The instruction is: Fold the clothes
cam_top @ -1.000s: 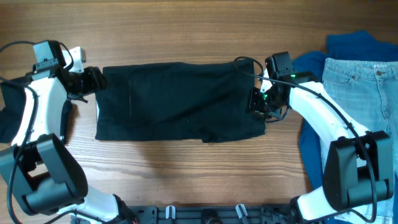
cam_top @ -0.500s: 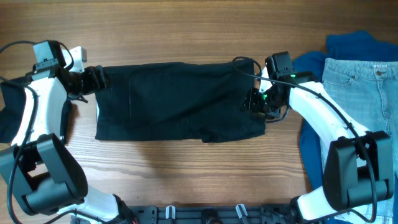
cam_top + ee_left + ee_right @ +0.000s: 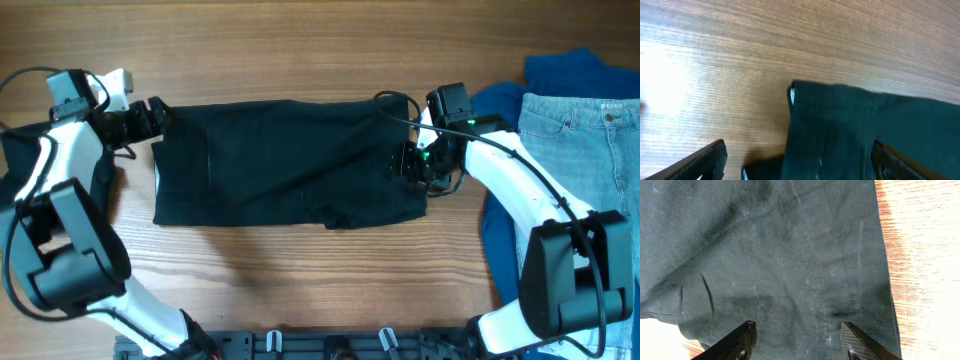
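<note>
left gripper (image 3: 797, 150) spread wide, straddling shorts (image 3: 290, 165) at their far-left corner, likely lining up a pinch | right gripper (image 3: 797, 327) parted too, over shorts' right edge, nothing gripped | shorts flat on table (image 3: 300, 40) | bare wood beyond shorts' far and near edges; jeans (image 3: 580, 140) and blue garment (image 3: 560, 70) crowd shorts' right

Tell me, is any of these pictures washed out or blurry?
Left wrist view: glare bleaches the table at the left edge, and the fingers look soft. Right wrist view: the black shorts are sharp enough to show lint, but the bottom-left corner is blown out white. Overhead view: even light, though the shorts read as a nearly featureless dark patch.
</note>
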{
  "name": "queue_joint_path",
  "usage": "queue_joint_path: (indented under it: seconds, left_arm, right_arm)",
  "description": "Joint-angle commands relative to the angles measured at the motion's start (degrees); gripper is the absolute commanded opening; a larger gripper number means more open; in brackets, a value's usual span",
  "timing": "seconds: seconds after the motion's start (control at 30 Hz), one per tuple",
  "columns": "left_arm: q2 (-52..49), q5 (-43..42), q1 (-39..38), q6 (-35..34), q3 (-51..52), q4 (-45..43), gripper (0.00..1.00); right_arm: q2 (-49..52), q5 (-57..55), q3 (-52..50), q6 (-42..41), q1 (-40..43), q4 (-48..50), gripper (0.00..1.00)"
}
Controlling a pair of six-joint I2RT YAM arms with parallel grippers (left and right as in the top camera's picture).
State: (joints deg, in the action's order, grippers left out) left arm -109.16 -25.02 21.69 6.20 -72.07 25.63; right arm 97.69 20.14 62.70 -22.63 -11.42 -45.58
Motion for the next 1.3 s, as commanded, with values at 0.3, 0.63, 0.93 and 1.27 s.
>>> queue_joint_path:
  seconds: [0.3, 0.63, 0.93, 1.27]
  left_arm:
    - [-8.4, -7.1, -3.3, 0.9, -0.6, -10.7, 0.78]
    - [-8.8, -6.4, -3.9, 0.9, -0.6, -12.4, 0.17]
    - [-4.0, -8.0, -3.8, -3.7, -0.6, -8.3, 0.04]
    - [8.0, -5.8, -3.9, -3.7, -0.6, 6.5, 0.04]
  right_arm:
    - [0.8, 0.9, -0.6, -2.2, 0.2, 0.5, 0.64]
    - [0.8, 1.0, -0.6, -3.0, 0.2, -0.5, 0.64]
    - [0.8, 0.9, -0.5, -3.0, 0.2, -0.6, 0.63]
    - [0.8, 0.7, 0.0, -2.8, 0.2, 0.7, 0.64]
